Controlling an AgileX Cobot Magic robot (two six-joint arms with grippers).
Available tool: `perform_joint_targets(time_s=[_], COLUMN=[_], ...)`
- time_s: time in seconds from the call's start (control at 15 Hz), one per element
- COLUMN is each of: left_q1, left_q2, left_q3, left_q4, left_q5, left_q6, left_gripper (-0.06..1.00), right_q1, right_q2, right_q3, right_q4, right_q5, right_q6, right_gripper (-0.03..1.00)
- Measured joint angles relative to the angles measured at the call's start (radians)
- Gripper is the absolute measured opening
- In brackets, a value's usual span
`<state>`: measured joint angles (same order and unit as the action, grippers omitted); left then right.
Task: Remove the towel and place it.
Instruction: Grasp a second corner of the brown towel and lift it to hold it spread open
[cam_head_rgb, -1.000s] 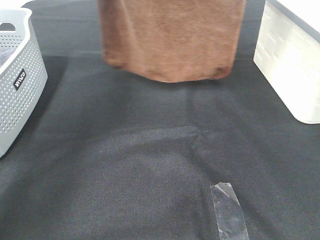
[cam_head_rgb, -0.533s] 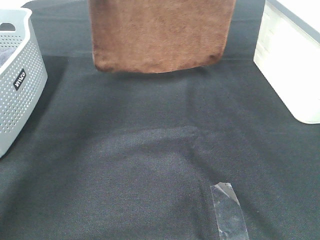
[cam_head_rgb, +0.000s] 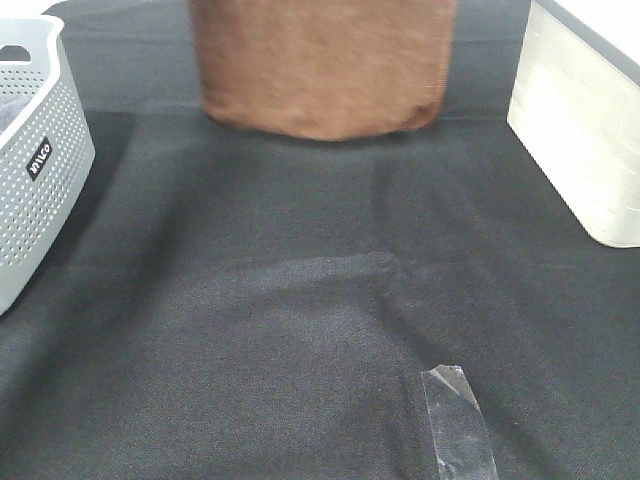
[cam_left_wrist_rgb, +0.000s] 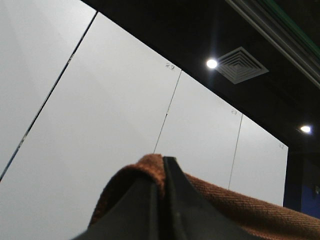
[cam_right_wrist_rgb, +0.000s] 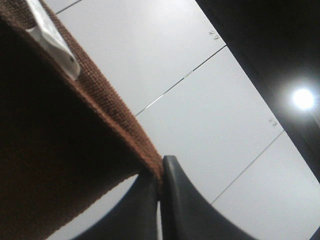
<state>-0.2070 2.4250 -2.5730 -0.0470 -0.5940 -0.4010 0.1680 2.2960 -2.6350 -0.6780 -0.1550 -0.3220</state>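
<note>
The rust-brown towel (cam_head_rgb: 320, 65) hangs at the far middle of the exterior view, its lower edge just above the black table cloth (cam_head_rgb: 300, 300). My left gripper is out of that view, above the frame, and my right gripper is hidden behind the towel. In the left wrist view my left gripper (cam_left_wrist_rgb: 164, 167) is shut on the towel's top edge (cam_left_wrist_rgb: 235, 205), pointing up at the wall and ceiling. In the right wrist view my right gripper (cam_right_wrist_rgb: 161, 172) is shut on the towel's stitched edge (cam_right_wrist_rgb: 65, 130), with the small white tag (cam_right_wrist_rgb: 52, 42) showing along that edge.
A grey perforated basket (cam_head_rgb: 35, 160) stands at the left edge of the table. A white container (cam_head_rgb: 585, 130) stands at the right. A strip of clear tape (cam_head_rgb: 455, 420) lies on the cloth near the front.
The hanging towel has been lifted a little; its lower edge rose from lower down and its bottom has swung, now sitting slightly to the right of half a second ago.
</note>
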Motion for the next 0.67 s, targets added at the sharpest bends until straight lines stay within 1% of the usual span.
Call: perform_joint_targets(time_s=[0.2, 0.27, 0.33, 0.4, 0.47, 0.53, 0.67], left_q1=[0.015, 0.018, 0.018, 0.018, 0.018, 0.018, 0.021], left_q2=[0.005, 0.006, 0.007, 0.007, 0.007, 0.010, 0.014], left_q3=[-0.015, -0.015, -0.015, -0.015, -0.015, -0.015, -0.015], left_q4=[0.047, 0.110, 0.160, 0.193, 0.294, 0.357, 0.486], left_q5=[0.020, 0.057, 0.071, 0.074, 0.094, 0.117, 0.144], left_q6=[0.009, 0.003, -0.012, -0.018, -0.056, -0.120, -0.275], left_gripper=[0.00, 0.00, 0.00, 0.00, 0.00, 0.00, 0.00], right_q1=[0.001, 0.001, 0.003, 0.003, 0.005, 0.005, 0.005], right_q2=[0.006, 0.006, 0.006, 0.006, 0.006, 0.006, 0.006], right_q3=[-0.008, -0.009, -0.012, -0.013, -0.016, -0.016, -0.017], right_q4=[0.043, 0.106, 0.184, 0.226, 0.313, 0.351, 0.409], right_q5=[-0.006, 0.030, 0.100, 0.155, 0.336, 0.440, 0.574], right_q6=[0.000, 0.010, 0.029, 0.033, 0.038, 0.035, 0.017], right_gripper=[0.00, 0.00, 0.00, 0.00, 0.00, 0.00, 0.00])
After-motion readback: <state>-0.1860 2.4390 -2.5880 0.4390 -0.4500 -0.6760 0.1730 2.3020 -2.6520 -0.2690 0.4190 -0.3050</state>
